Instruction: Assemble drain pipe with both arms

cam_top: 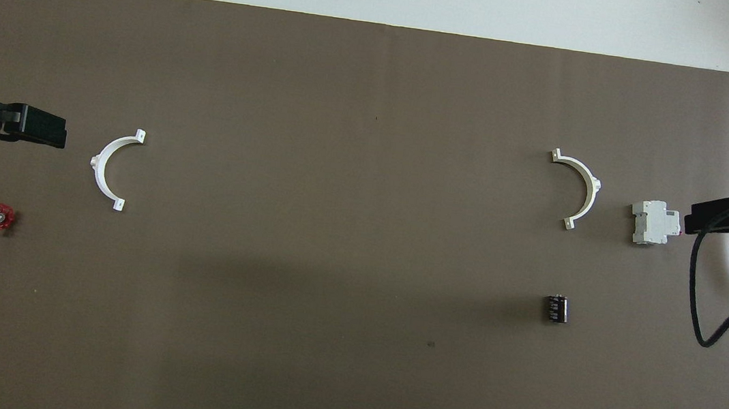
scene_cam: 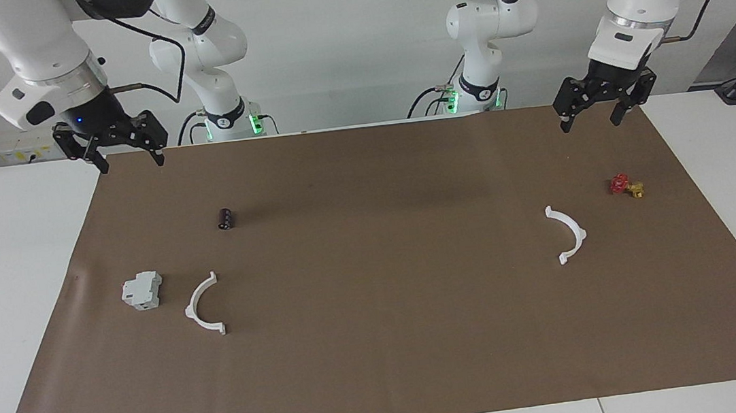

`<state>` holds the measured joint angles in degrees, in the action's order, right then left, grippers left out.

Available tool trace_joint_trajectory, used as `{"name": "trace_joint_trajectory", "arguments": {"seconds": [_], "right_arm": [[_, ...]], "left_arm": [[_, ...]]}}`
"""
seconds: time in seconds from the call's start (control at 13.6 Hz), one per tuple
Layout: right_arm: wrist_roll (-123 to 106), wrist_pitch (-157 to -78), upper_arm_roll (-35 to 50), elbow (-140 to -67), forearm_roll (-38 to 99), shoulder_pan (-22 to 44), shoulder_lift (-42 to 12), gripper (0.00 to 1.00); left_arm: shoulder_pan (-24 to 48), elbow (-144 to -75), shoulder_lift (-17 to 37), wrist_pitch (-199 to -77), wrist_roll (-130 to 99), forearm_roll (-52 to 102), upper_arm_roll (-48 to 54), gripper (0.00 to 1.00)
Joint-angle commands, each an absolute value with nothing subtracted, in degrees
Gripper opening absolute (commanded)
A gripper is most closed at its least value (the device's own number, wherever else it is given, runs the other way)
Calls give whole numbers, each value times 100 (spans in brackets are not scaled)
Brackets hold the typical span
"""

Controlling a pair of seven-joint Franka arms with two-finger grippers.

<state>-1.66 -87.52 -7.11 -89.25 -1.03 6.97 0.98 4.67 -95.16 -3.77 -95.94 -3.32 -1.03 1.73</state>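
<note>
Fingers of both grippers stand apart and hold nothing: the left gripper (scene_cam: 597, 106) and the right gripper (scene_cam: 122, 149) hang above the mat's left and right sides. One half-ring (scene_cam: 568, 233) lies toward the left arm's end, the other half-ring (scene_cam: 204, 305) toward the right arm's, so each arm can probably take its own.

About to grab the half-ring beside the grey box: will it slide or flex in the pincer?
The half-ring looks thin and lies flat on the paper, so it probably slides if nudged. Its open arc may flex slightly when squeezed. It looks light.

Left gripper (scene_cam: 595, 115) raised, fingers apart; right gripper (scene_cam: 127, 156) likewise.
</note>
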Motion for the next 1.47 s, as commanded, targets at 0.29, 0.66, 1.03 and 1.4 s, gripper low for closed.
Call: {"name": "trace_joint_trajectory", "arguments": {"seconds": [0.29,0.66,1.03,1.4], "right_arm": [[-325,-8998,-668,-9313,-44,642,306,100],[-954,-10859,-659,-9985,192,625,-427,100],[-2571,-12645,-659,-9738,439,458,-2090,100],[-4094,-13358,-650,-10079,1211,281,-2777,100]], "left_arm": [[413,-9598,-457,-9677,-272,-202,202,100],[413,-9598,-457,-9677,-272,-202,202,100],[413,-9598,-457,-9677,-272,-202,202,100],[413,-9606,-457,-9677,-272,-202,202,100]]}}
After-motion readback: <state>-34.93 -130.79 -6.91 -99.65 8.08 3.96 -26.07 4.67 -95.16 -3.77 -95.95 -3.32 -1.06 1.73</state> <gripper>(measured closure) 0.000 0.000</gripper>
